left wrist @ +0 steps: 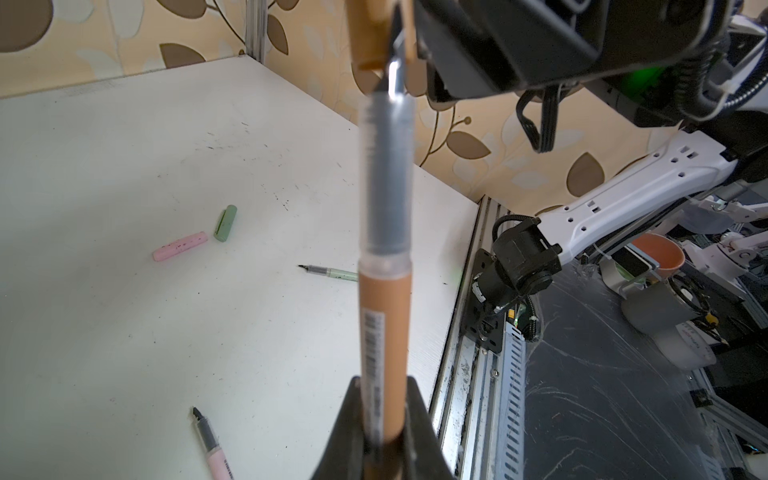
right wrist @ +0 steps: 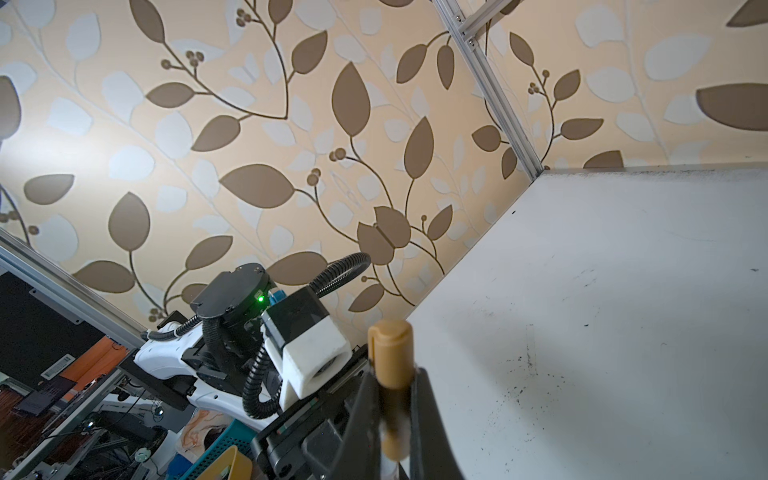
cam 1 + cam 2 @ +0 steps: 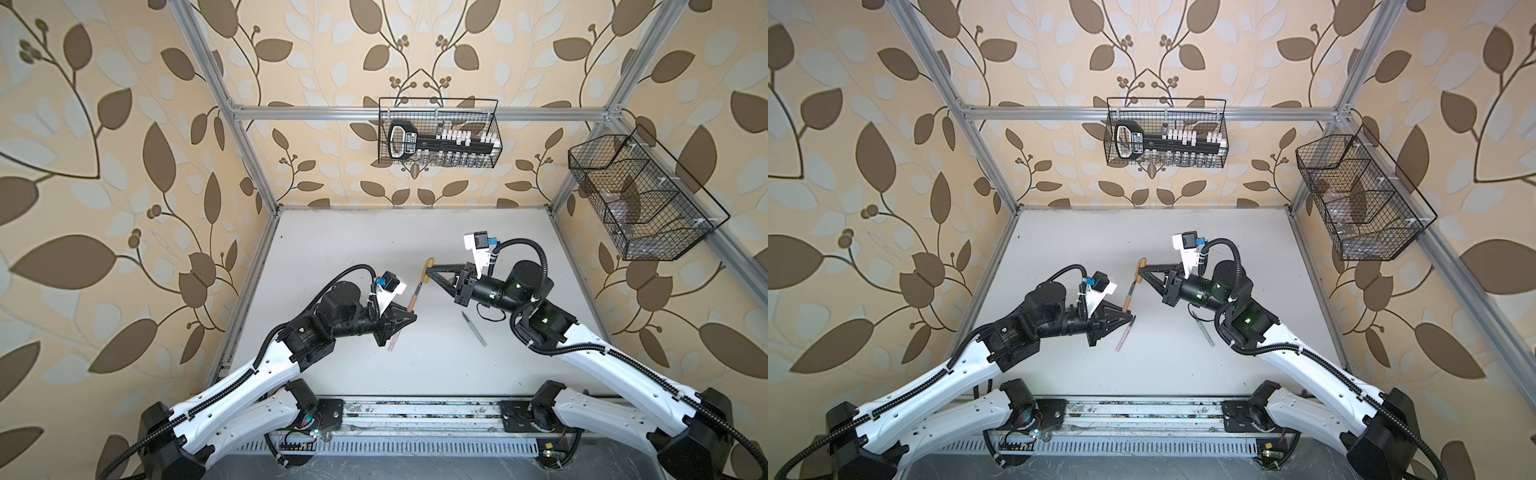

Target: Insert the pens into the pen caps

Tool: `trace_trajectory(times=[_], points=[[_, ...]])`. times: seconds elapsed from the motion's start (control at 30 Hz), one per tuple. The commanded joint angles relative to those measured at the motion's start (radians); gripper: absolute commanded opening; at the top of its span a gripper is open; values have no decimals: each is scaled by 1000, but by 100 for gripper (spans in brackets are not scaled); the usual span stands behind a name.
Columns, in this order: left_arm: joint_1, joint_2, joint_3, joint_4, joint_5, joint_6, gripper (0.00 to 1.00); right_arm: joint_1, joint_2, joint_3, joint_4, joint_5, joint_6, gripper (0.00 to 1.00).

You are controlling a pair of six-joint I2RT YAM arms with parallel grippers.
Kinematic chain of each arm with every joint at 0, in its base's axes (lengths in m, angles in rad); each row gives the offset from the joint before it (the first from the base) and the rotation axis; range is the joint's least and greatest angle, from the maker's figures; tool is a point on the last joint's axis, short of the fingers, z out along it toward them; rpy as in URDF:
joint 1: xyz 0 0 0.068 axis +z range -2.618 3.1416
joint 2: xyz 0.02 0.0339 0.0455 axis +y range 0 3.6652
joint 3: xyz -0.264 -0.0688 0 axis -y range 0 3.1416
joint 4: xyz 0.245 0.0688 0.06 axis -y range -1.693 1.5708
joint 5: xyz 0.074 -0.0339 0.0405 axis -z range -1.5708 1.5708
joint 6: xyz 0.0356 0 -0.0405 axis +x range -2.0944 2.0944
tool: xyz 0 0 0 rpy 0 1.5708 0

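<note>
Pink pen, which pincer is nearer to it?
Left. The left pincer, gripping the brown pen, is close by the pink pen; the right pincer, holding the brown cap, is farther off.

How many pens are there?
3. The brown pen is in the left gripper; the pink pen lies on the table under that gripper; the green pen lies near the right arm.

Above the surface [image 3: 374,232], the held pen [image 3: 414,296] in the left gripper [image 3: 410,314] points away from the robot, tip just before the held cap [image 3: 428,266] in the right gripper [image 3: 434,272]. A second pen [image 3: 393,341] lies below the left gripper and a third pen [image 3: 474,329] lies right of centre. Near the third pen, a loose cap [image 1: 179,246] lies just beside another cap [image 1: 225,223].
</note>
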Motion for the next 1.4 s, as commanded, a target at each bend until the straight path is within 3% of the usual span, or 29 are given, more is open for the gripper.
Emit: trace_trajectory(times=[0.0, 0.2, 0.4, 0.7, 1.03, 1.37], points=[[-1, -15, 28, 41, 5, 12, 0, -6, -10, 58, 19, 2, -23, 0], [-1, -16, 28, 43, 35, 19, 0, 0, -3, 81, 20, -21, -29, 0], [-1, -44, 4, 110, 169, 15, 0, 19, -9, 77, 12, -38, -44, 0], [1, -40, -14, 136, 233, 15, 0, 13, -55, 87, -21, -68, -66, 0], [3, -10, -3, 129, 230, 21, 0, 14, -69, 94, -2, -88, -67, 0], [7, -17, -4, 121, 206, 16, 0, 15, -99, 90, -113, -63, -126, 0]])
